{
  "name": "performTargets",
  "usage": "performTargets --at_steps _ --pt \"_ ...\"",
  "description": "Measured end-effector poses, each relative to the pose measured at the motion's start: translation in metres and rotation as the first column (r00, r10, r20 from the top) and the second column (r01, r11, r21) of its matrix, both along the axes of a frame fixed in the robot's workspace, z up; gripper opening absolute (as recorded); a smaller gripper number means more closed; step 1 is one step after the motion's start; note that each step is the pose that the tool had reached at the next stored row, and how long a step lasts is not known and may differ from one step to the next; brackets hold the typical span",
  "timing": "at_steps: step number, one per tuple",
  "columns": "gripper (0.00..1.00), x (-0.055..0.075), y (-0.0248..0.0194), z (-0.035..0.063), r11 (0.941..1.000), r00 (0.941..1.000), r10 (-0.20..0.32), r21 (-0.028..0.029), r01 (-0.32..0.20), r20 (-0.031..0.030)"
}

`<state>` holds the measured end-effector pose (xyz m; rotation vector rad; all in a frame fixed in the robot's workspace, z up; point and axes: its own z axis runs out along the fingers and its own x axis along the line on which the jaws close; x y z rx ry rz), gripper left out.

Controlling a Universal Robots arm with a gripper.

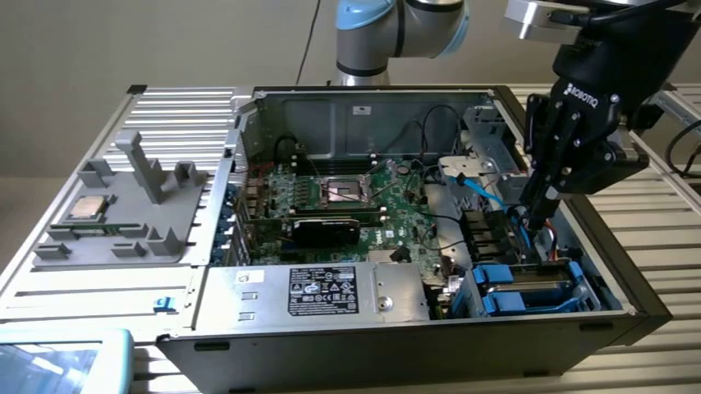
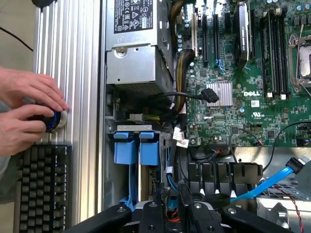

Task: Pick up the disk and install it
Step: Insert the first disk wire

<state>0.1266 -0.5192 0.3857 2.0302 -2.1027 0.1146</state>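
pincer point(image 1: 539, 220) down inside the computer case point(image 1: 362, 107), fingers nearly together, nothing visibly gripped. hovering over the cables beside the disk point(image 1: 526, 289), already seated in its blue carrier in the drive bay at the case's front corner, beside the power supply point(image 1: 318, 291). likely the install step, near finished; next move calls for care around the blue cable point(image 1: 482, 190) close by.

A green motherboard point(image 1: 350, 205) fills the open black computer case point(image 1: 416, 345). Nearer lies a silver power-supply box point(image 1: 318, 291) (black label on top). A grey plastic fixture tray point(image 1: 121, 213) sits at the exterior view's left.
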Motion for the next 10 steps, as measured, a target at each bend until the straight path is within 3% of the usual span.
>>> performTargets --at_steps 3,4,10 --pt "0.25 -0.0001 0.0030 -0.0017 0.9999 1.0000 0.000 -0.0150 0.000 0.0000" --pt "0.25 -0.0002 0.0032 -0.0021 0.9998 1.0000 0.000 -0.0174 0.000 0.0000" --pt "0.25 -0.0002 0.0029 -0.0047 0.9998 1.0000 -0.001 -0.0176 0.001 0.0000"
